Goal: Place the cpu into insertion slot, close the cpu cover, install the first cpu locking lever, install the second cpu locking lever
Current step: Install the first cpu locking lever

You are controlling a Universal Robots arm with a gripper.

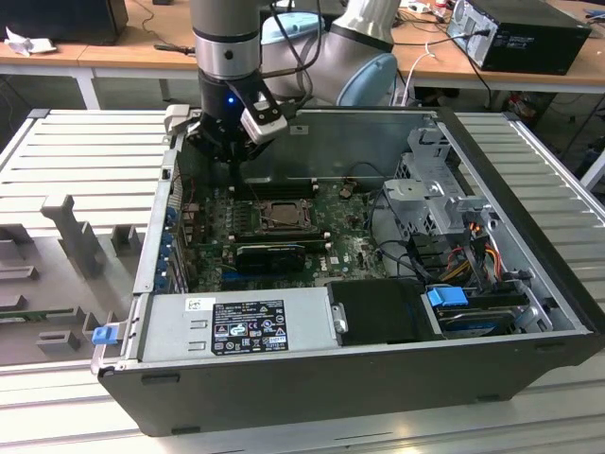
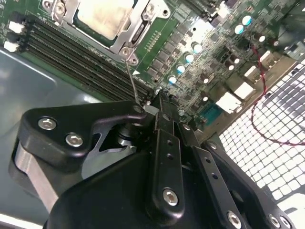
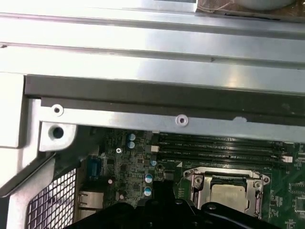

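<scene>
Cpu (image 2: 102,16) sits in insertion slot (image 1: 255,216), with cpu cover (image 2: 141,25) lying over it. Hand (image 2: 158,98) has its fingers pressed together at the free end of the wire locking lever (image 2: 132,78). Lever judged thin, springy and slippery; best held near its free end.

The exterior view looks down into the open case (image 1: 529,189) from high and well back of the gripper (image 1: 235,172). Both wrist views ride close behind it, facing the board (image 2: 209,71) (image 3: 124,162) from different sides, sharing the cpu (image 2: 102,16) (image 3: 228,193) and memory slots (image 2: 71,55) (image 3: 224,148).
</scene>
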